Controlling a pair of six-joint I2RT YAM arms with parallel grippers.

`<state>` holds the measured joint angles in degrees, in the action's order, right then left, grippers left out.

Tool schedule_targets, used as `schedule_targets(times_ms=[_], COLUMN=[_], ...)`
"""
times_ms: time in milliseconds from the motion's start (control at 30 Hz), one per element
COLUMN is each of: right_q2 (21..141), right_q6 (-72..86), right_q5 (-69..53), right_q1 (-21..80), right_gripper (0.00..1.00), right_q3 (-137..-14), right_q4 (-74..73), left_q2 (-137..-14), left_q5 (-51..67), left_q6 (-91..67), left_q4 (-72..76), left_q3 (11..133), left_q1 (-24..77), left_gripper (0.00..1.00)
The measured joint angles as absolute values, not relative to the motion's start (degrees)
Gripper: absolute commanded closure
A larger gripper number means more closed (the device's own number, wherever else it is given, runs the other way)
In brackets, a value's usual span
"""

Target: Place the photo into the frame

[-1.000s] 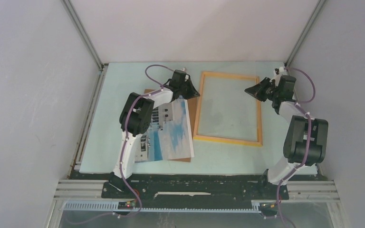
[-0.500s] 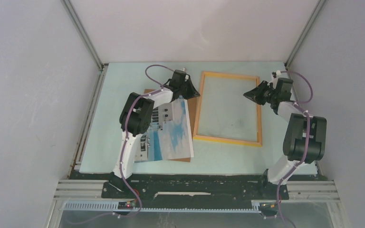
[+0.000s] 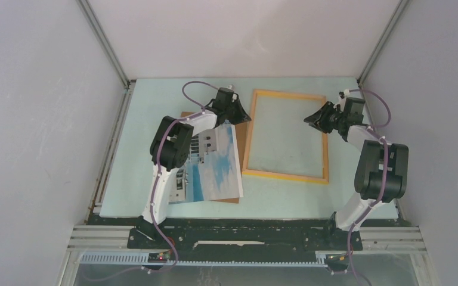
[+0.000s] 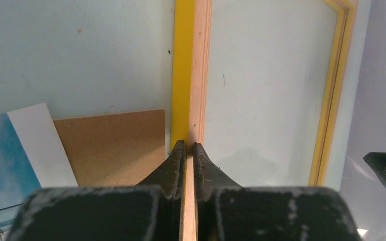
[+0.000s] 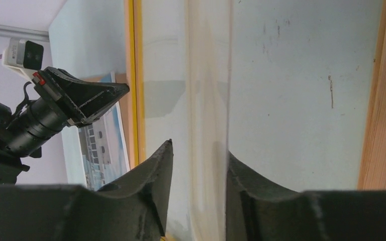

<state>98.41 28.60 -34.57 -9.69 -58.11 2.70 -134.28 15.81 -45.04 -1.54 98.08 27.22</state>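
Note:
The yellow-orange frame (image 3: 285, 136) lies on the table at mid-back. My left gripper (image 3: 243, 115) is shut just over its left rail; in the left wrist view the jaws (image 4: 189, 146) hold nothing. The photo (image 3: 213, 167) of a white building and sky lies left of the frame on the brown backing board (image 3: 188, 114). It also shows in the left wrist view (image 4: 10, 155). My right gripper (image 3: 309, 121) is open over the frame's right rail. In the right wrist view (image 5: 199, 149) a blurred pale strip of a clear sheet runs between the fingers.
The pale green table mat (image 3: 149, 137) is boxed in by grey walls on the left, back and right. The backing board (image 4: 115, 145) lies close to the frame's left rail. A black base bar (image 3: 244, 232) runs along the near edge.
My right gripper has moved down over the frame's right rail. The left gripper, the frame and the photo have not moved.

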Motion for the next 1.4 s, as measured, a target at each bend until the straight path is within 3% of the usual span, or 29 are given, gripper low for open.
schedule_targets(times_ms=[233,500,600,1000,1167,1400], right_q2=[98.59,98.96,99.29,99.35,99.35,99.35], right_q6=[26.83,25.74,25.65,25.17,24.84,24.73], right_q5=[-32.03,-29.89,-29.54,-28.86,-28.75,-28.69], right_q1=[-8.95,-8.27,-8.10,-7.94,-7.79,-7.75], right_gripper=[0.38,0.37,0.37,0.37,0.37,0.37], right_q3=[-60.88,-61.47,-61.47,-61.58,-61.58,-61.58], right_q4=[-2.07,-4.60,-4.93,-5.89,-6.35,-7.01], left_q2=[-134.28,-134.28,-134.28,-134.28,-134.28,-134.39], left_q5=[15.84,15.22,14.48,8.47,3.05,0.23], left_q6=[-45.01,-44.29,-43.38,-40.40,-38.19,-36.93], left_q4=[-1.48,-1.89,-2.74,-7.35,-11.14,-14.87], left_q3=[98.08,98.10,98.08,100.88,102.56,104.33], left_q1=[27.22,27.70,28.58,30.92,32.69,33.54], left_gripper=[0.98,0.66,0.61,0.64,0.74,0.79])
